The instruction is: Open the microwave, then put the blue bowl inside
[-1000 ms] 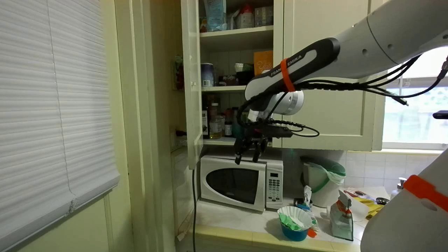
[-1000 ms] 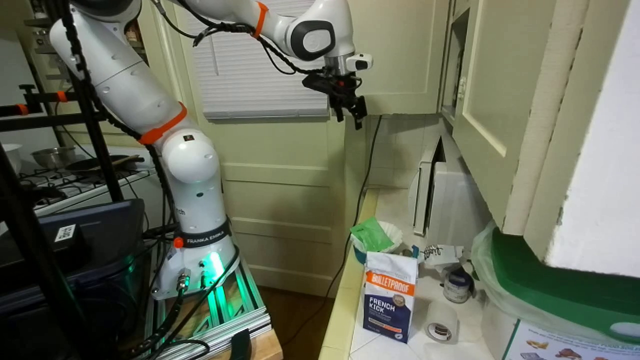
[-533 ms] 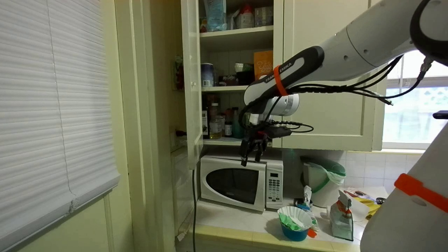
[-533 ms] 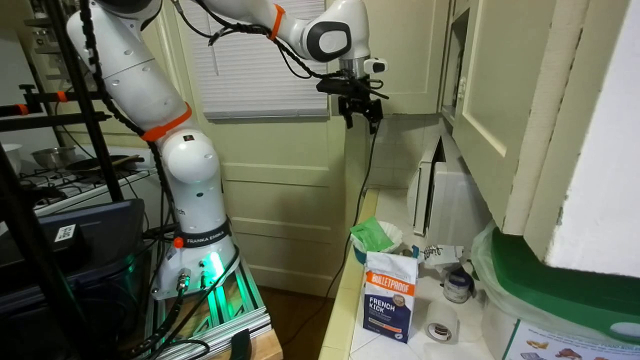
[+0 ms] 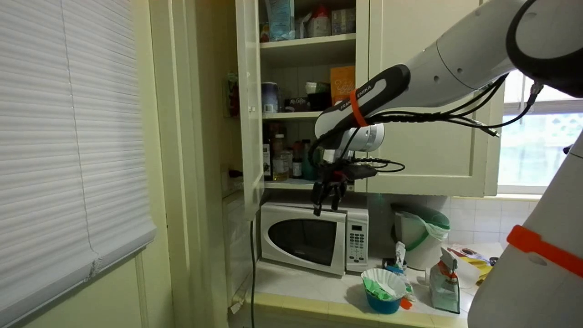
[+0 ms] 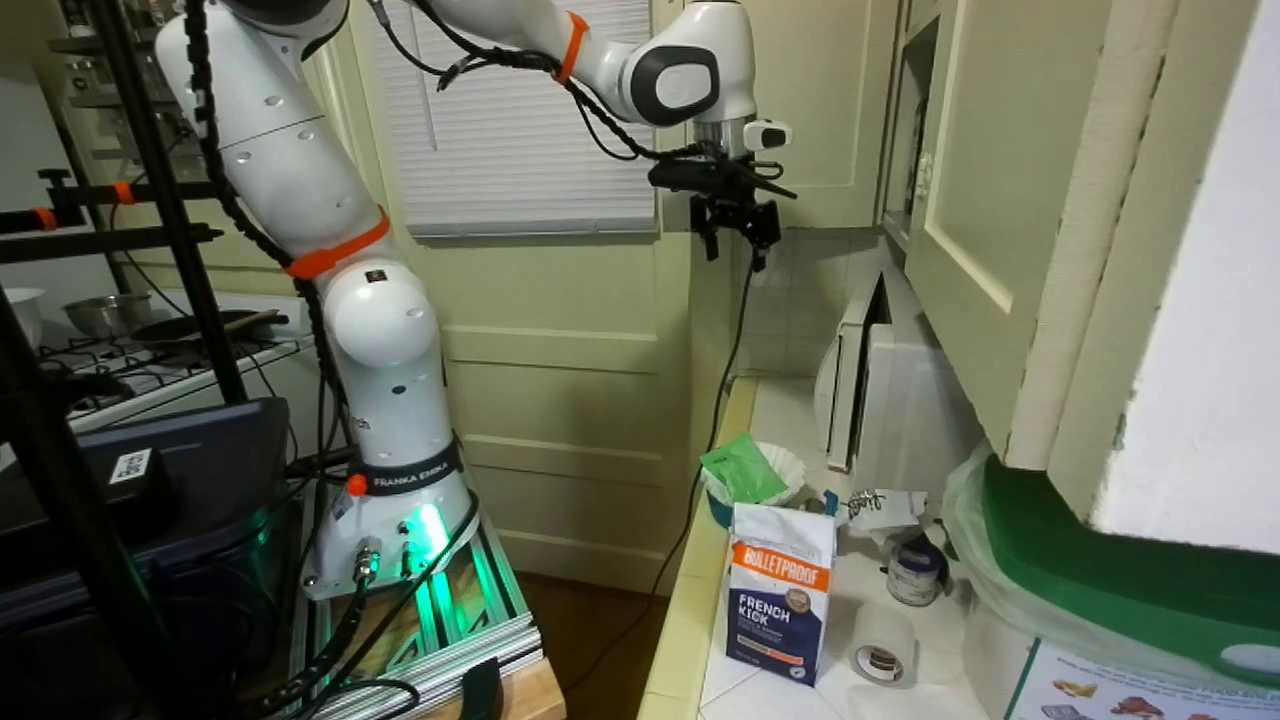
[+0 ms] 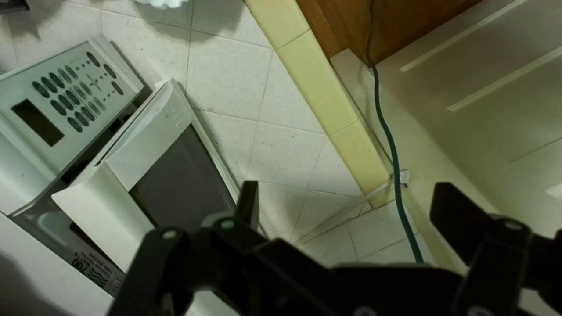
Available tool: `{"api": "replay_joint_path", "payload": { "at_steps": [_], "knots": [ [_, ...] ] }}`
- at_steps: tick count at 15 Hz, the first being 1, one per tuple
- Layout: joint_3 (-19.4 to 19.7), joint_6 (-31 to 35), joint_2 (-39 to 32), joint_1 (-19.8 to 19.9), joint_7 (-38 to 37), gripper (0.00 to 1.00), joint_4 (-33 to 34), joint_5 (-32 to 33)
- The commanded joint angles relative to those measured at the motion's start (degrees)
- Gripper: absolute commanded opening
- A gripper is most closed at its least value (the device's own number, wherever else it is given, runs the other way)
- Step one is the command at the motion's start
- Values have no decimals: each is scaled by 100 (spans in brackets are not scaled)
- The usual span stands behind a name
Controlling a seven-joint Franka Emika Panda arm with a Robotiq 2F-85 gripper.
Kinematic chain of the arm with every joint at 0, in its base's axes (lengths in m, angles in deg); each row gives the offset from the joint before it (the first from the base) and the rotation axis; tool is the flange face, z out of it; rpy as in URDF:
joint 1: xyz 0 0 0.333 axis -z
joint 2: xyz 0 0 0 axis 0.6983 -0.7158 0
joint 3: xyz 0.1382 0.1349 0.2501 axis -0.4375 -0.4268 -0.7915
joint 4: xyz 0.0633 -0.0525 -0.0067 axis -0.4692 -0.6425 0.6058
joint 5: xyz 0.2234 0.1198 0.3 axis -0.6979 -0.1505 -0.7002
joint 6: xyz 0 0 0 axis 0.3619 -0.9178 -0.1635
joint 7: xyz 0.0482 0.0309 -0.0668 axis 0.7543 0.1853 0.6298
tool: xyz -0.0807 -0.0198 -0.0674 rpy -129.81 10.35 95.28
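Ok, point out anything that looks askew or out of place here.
The microwave door stands ajar, with a gap along its edge in the wrist view. Higher up, a cupboard door hangs wide open. The blue bowl, meant to go inside, isn't bare: it holds a white fluted liner and a green packet.

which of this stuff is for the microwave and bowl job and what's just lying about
For the job:
microwave, door ajar
blue bowl, not yet inside
gripper, open and holding nothing

Just lying about:
pleated white liner, in the blue bowl
green packet, resting in or on it
Bulletproof bag
white roll
small jar
green-lidded bin
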Motion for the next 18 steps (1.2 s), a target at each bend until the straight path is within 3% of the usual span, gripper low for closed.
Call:
{"api": "replay_joint_path", "payload": {
  "at_steps": [1,9,18],
  "knots": [
    [-46,141,-150,146,-80,100,84,163],
    [56,1089,-505,377,795,100,-21,1167],
    [71,2049,-853,778,549,100,-152,2132]
  ]
}}
